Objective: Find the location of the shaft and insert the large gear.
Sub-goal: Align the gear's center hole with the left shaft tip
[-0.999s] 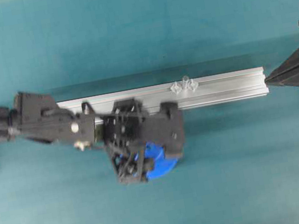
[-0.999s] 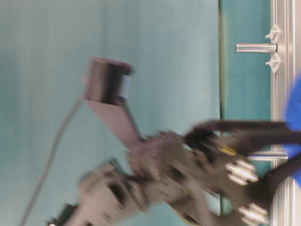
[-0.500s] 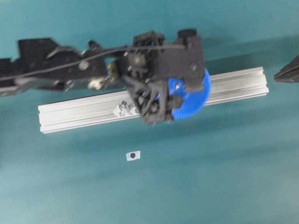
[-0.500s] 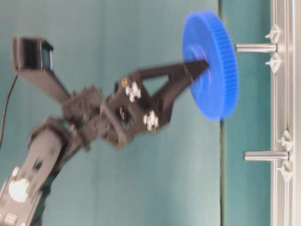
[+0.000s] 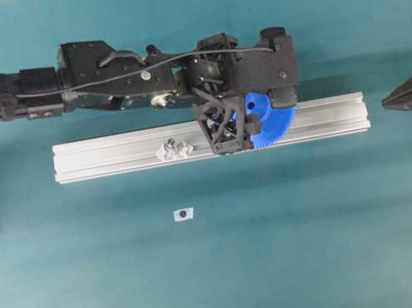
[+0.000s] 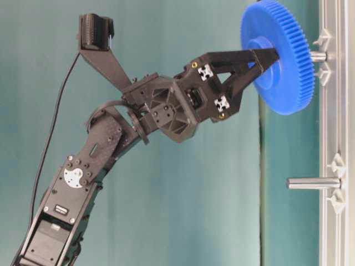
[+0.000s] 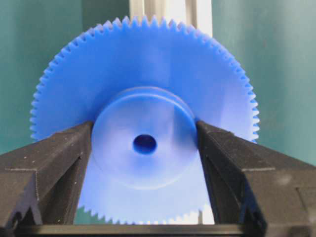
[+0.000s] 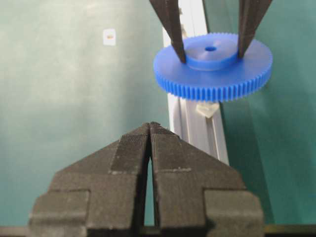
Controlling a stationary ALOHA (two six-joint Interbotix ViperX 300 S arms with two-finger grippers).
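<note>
The large gear (image 6: 283, 83), a bright blue toothed disc, hangs tilted over the aluminium rail (image 5: 110, 155). My left gripper (image 6: 265, 58) is shut on its raised hub (image 7: 144, 163), one finger on each side. The shaft (image 6: 318, 56) stands on the rail right under the gear, with only its base showing between two clear feet. Whether the pin has entered the hole I cannot tell; the centre hole (image 7: 144, 144) looks dark in the left wrist view. From overhead this shaft is hidden under the gear (image 5: 276, 122). My right gripper (image 8: 149, 126) is shut and empty, off the rail's right end.
A second pin with clear feet (image 5: 174, 148) stands on the rail left of the gear, also seen from table level (image 6: 313, 183). A small white tag with a dark dot (image 5: 184, 214) lies on the teal mat in front of the rail.
The left gripper lifted the gear from the mat in front of the rail, carried it over the rail, then lowered it down to the pin. The right gripper drew back slightly to the right.
</note>
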